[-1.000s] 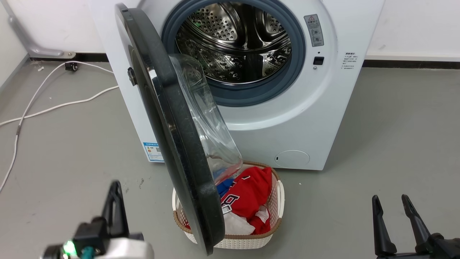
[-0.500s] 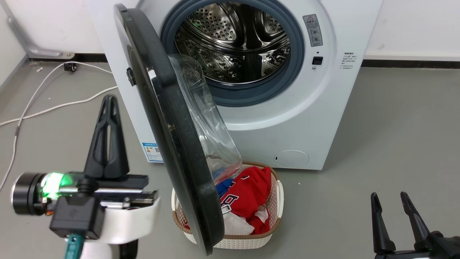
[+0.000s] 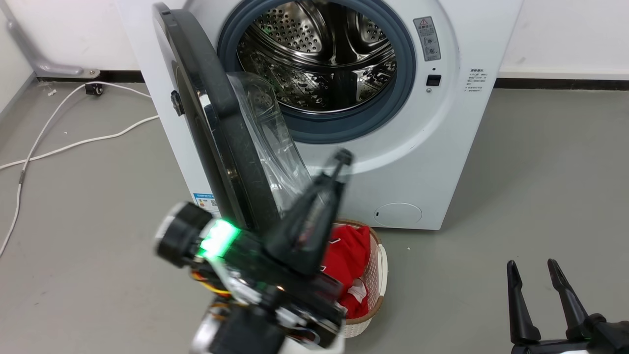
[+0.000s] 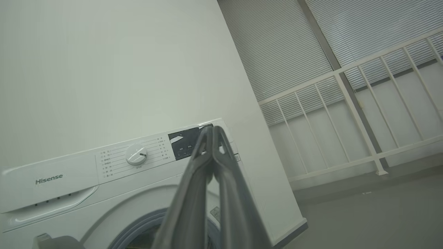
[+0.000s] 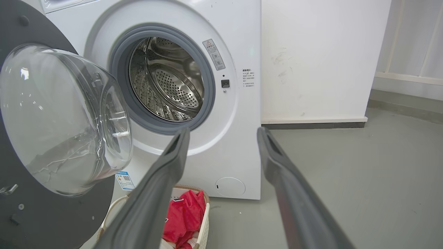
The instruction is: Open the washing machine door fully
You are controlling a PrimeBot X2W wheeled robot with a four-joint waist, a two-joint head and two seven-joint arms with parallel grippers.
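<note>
- The washing machine door (image 3: 211, 98) stands about half open, edge-on, hinged on the robot's left of the washing machine (image 3: 432, 147).
- The left gripper (image 3: 340, 161), fingers pressed together on nothing, points up in front of the glass bowl (image 5: 62, 117). Touching? Can't tell.
- If it pushes on that slick curve, it could skid off.
- The right gripper (image 3: 530, 264) hangs spread and idle, well apart.
- The laundry basket (image 3: 376, 275) of red clothing (image 3: 349, 250) sits under the door's lower edge and might snag the swing.
- The white cable (image 3: 73, 142) lies on the floor, well apart from the door.
</note>
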